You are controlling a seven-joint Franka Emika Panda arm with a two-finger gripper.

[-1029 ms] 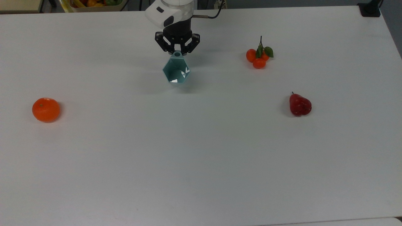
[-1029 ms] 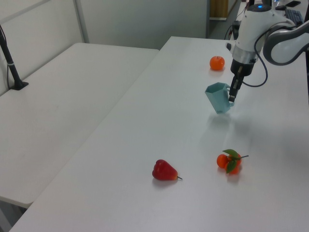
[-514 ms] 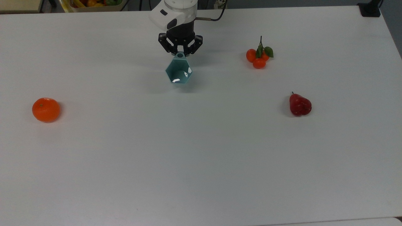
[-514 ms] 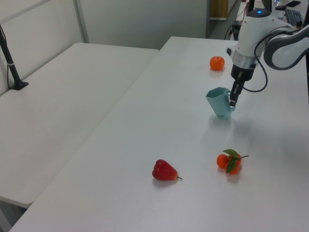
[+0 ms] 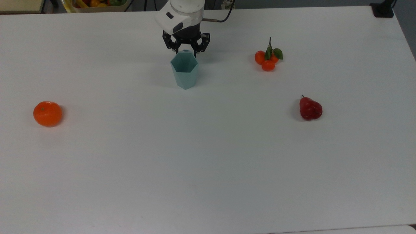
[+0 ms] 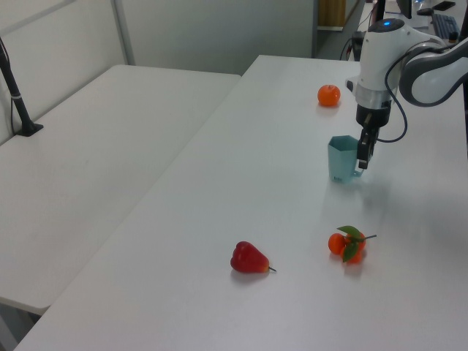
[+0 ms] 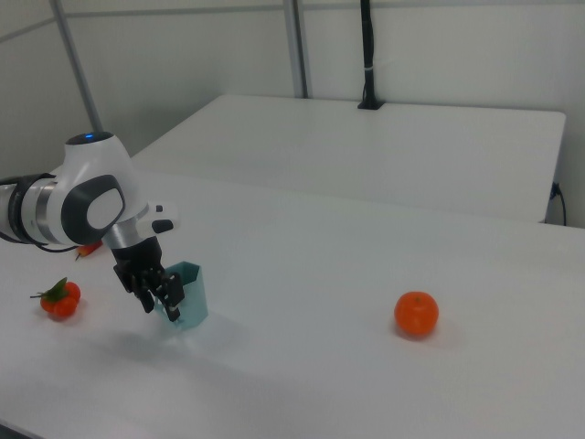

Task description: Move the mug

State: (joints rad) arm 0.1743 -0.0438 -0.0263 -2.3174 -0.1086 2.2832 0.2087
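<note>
Mug stands upright on the white table, its hexagonal rim level and its mouth facing up; you can see this in the top view, the left view and the right view. It sits toward the far edge in the top view, between the orange well off at the top view's left and the tangerine cluster at the top view's right.

Your gripper is right at the mug's far side in the top view, where the handle tab with its round hole pokes out between the black fingers. In the left view the gripper hangs down against the mug's right side, and in the right view it covers the mug's left side. You are touching or nearly touching the handle, and the jaws are opening to let it go.

A red pear-shaped fruit lies well apart from the mug, nearer the top view's right. In the left view it lies in the foreground, with the tangerines just beyond and the orange farthest back.
</note>
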